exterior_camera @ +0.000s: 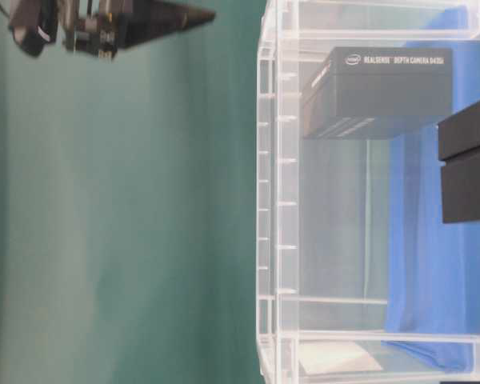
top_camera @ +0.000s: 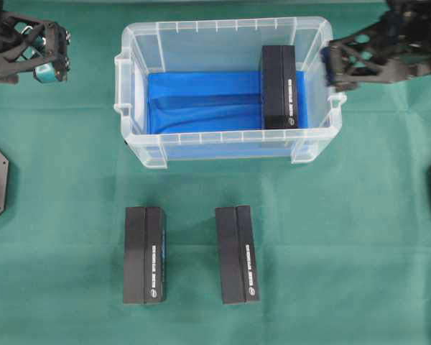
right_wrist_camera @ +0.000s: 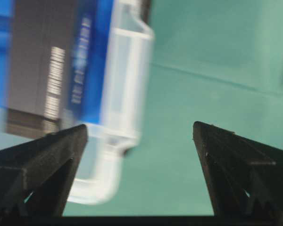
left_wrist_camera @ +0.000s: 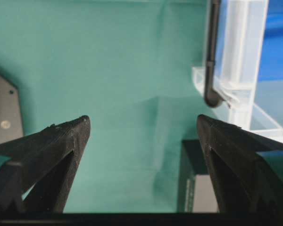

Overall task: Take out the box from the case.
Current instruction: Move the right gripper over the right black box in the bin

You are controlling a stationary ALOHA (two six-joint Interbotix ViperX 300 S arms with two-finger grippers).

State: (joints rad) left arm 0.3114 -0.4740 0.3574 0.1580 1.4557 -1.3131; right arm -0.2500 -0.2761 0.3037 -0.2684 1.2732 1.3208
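**One box left in the case, both grippers wide and empty**

Overhead, the clear plastic case [top_camera: 133,136] sits on the green worktop [top_camera: 359,237], its floor lined in bright blue. A single black box [top_camera: 279,87] lies inside, against the right end wall, long side parallel to that wall. Two matching boxes [top_camera: 144,255] [top_camera: 237,254] lie side by side on the worktop in front of the case, well apart from it; they look like ones already set out, so the box inside is judged the remaining target. The right gripper [top_camera: 329,66] hangs just outside the case's right rim, near that box, which suits a reach over the wall. Its jaws are spread wide with nothing between them. The left gripper [top_camera: 52,54] waits off the case's left end, its jaws equally wide and empty. The right wrist view is motion-blurred, so the box's print is unreadable there; the table-level view shows it as a RealSense depth camera carton. The left wrist view crops one outside box.
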